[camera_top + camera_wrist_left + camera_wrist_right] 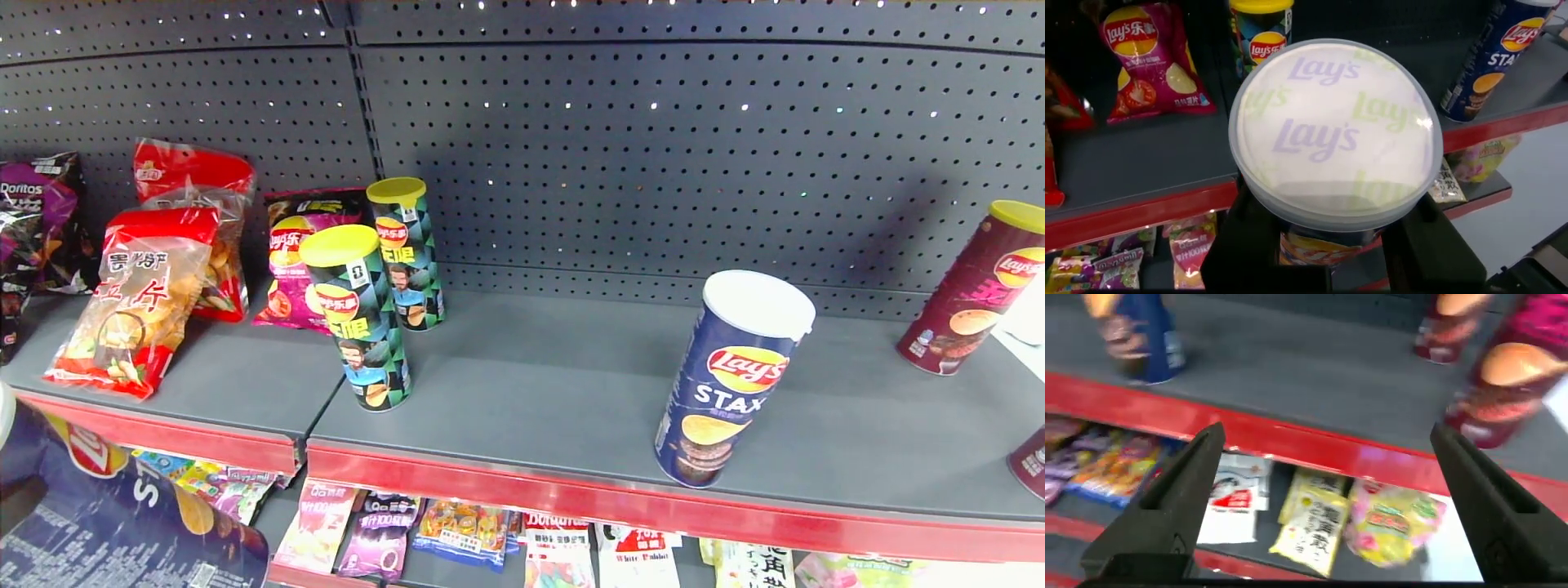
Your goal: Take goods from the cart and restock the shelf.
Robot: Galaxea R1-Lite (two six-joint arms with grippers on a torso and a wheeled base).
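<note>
Gripped by the left end effector (1343, 245), a white-lidded chip can (1335, 135) is hanging just before the shelf's red front edge (571, 490), while the right end effector (1327, 437) is gaping wide before that same edge.

On the shelf (531, 384), left of centre, the front canister (357, 318) stands just before the rear canister (406, 253), with snack bags (155, 269) to their left. The lone canister (731, 380) stands right of centre near the front edge (well apart from that pair); the far-right canister (963, 290) stands farther back.
</note>
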